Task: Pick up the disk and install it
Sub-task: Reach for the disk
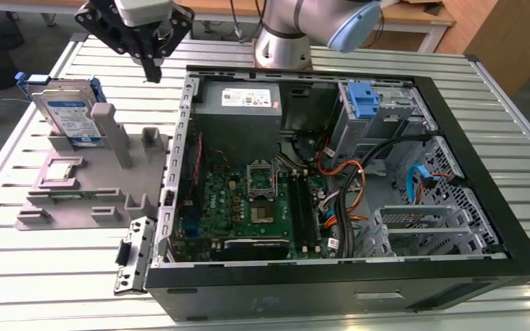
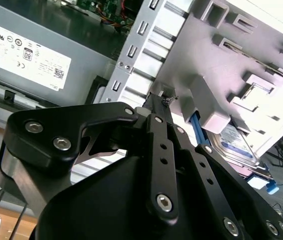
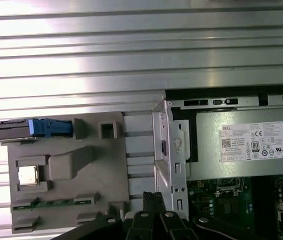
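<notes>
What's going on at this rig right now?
The arm's hand hangs shut and empty above the table, between the grey fixture and the open computer case. The disk stands on edge in the fixture, at the exterior view's left. It is not yet picked up or installed.

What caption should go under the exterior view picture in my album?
Robot gripper hovers near the disk, standing upright in a grey holder beside the open computer case.

Small-print white label (image 3: 253, 141) on power supply (image 3: 206, 162), blue-white label (image 1: 72, 123) on the disk (image 1: 63, 95)
</notes>
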